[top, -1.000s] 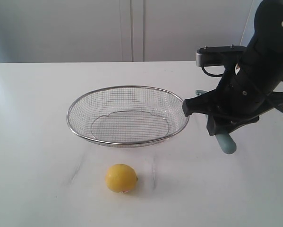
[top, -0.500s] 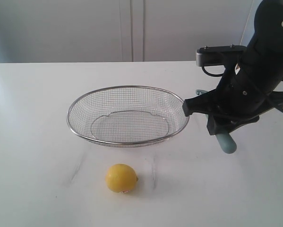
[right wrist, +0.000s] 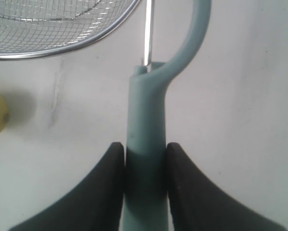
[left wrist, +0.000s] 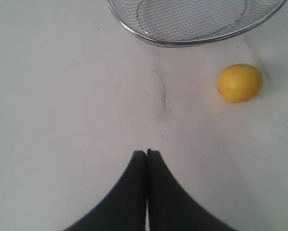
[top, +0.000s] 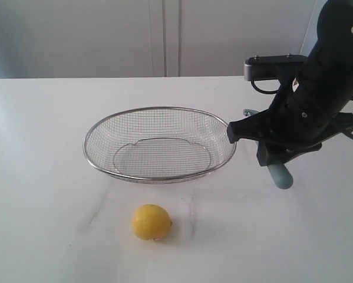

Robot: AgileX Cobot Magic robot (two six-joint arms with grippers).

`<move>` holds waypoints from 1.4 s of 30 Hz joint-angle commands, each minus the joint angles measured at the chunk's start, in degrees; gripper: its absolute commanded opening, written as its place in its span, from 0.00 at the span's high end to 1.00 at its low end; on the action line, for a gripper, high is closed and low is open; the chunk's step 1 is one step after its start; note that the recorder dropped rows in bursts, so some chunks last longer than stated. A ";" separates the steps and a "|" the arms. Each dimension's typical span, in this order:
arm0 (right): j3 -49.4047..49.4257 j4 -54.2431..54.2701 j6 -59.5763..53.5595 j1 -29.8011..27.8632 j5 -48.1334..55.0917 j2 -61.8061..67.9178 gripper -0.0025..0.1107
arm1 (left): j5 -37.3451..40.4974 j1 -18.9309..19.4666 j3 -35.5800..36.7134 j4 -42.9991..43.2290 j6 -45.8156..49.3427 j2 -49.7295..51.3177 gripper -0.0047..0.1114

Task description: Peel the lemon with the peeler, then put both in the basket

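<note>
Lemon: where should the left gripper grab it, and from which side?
Probably best: take the lemon across its round middle, coming straight down. It lies alone on the table, apart from the basket, its nub pointing sideways, so the belly is free. The left gripper is shut; open it first.

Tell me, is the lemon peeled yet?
Not yet. Done: the right jaws grip the peeler by its handle. In hand: it is held beside the basket. Left: the lemon lies on the table unpeeled, the left jaws are shut on nothing, and the basket holds nothing.
</note>
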 commanded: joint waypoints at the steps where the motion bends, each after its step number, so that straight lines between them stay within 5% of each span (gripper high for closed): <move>1: 0.32 0.15 -0.49 -0.39 -0.62 -0.53 0.98 | 2.63 -0.03 -2.94 -5.37 5.32 5.61 0.96; 11: 0.32 0.47 0.01 -0.39 -0.91 -0.53 0.98 | 0.85 -2.41 -3.78 -11.82 11.61 15.80 0.96; 17: 0.32 3.89 0.01 -0.39 -2.96 -0.53 0.98 | -4.21 -11.01 -4.17 -11.47 13.04 22.46 0.96; 42: 0.32 5.40 0.01 -0.39 -3.24 -0.53 0.98 | -13.45 -34.08 -18.91 -6.08 25.25 45.38 0.96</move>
